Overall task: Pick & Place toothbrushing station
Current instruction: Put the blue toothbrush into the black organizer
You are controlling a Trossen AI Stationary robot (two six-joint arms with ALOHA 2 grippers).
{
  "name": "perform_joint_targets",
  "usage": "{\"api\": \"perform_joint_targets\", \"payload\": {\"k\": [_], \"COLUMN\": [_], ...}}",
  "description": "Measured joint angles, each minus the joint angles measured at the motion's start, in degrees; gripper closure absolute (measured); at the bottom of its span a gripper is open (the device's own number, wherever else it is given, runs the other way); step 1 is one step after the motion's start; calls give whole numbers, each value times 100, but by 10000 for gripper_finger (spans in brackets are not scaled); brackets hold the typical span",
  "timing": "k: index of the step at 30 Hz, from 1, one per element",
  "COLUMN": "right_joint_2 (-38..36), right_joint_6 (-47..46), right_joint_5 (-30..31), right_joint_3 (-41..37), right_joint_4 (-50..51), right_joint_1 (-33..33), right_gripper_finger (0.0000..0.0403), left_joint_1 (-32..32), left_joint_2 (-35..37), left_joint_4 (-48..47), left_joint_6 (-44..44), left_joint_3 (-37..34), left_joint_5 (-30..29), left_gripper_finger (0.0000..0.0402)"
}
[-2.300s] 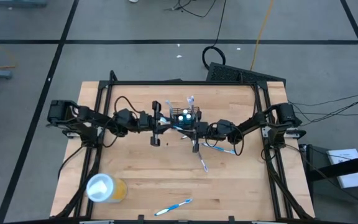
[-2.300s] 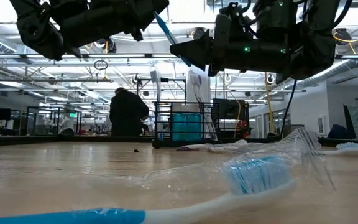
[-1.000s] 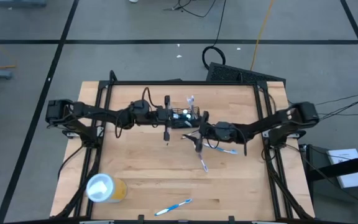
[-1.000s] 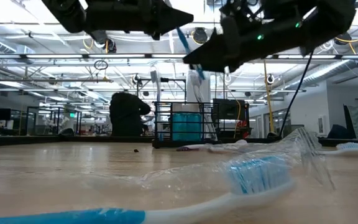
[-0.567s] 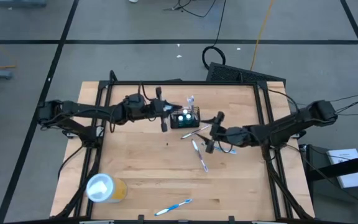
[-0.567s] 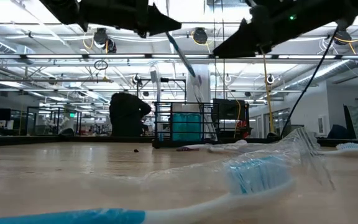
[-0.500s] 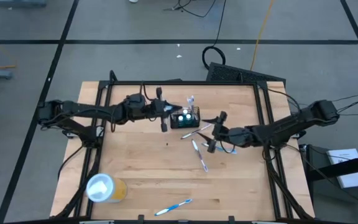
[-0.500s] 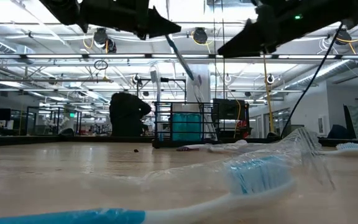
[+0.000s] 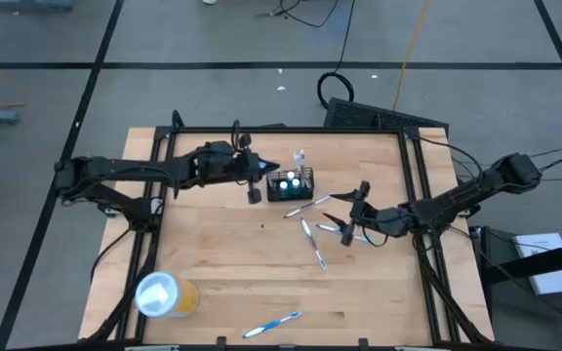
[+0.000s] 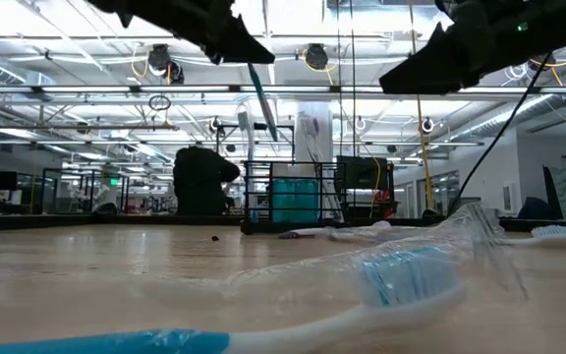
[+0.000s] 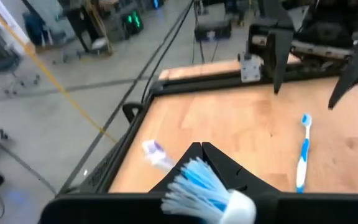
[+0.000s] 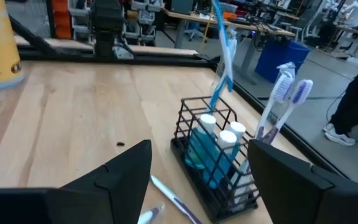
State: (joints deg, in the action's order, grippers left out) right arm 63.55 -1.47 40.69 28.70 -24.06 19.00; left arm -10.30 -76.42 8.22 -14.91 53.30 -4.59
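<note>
Small black wire-mesh rectangular holder [image 9: 292,185] upright on the light wooden bench [image 9: 213,263], far half, near the middle; three blue tubes with white caps [image 12: 215,146] in its compartments, white and purple-headed toothbrushes [image 12: 277,102] leaning out of one end.

Left fingers [image 9: 253,175] closed on a blue-handled toothbrush [image 12: 221,53], raised just beside the holder; brush hanging slanted, lower end at the holder's rim, whether touching or apart not clear. White-and-blue bristle head [image 11: 201,186] sticking out between those fingers.

Right fingers [image 9: 351,216] spread wide and empty, near the holder on the side opposite the left fingers, above loose toothbrushes [image 9: 312,241] lying flat on the bench.

Yellow cup with white lid [image 9: 163,293] well apart from both pairs of fingers, at the near corner; one more blue toothbrush [image 9: 272,324] by the near edge.
</note>
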Motion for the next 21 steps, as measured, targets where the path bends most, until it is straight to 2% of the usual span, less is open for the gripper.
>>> {"api": "perform_joint_targets", "payload": {"k": [7, 21], "right_joint_2": [-2, 2], "right_joint_6": [-79, 94], "right_joint_5": [0, 2], "right_joint_3": [5, 5], "right_joint_4": [30, -122], "right_joint_1": [37, 65], "right_gripper_finger": [147, 150], "left_joint_1": [96, -109], "left_joint_2": [0, -517], "left_joint_4": [-1247, -1264], "left_joint_6": [191, 366], "left_joint_3": [552, 552], "left_joint_5": [-284, -90], "left_gripper_finger": [401, 401]}}
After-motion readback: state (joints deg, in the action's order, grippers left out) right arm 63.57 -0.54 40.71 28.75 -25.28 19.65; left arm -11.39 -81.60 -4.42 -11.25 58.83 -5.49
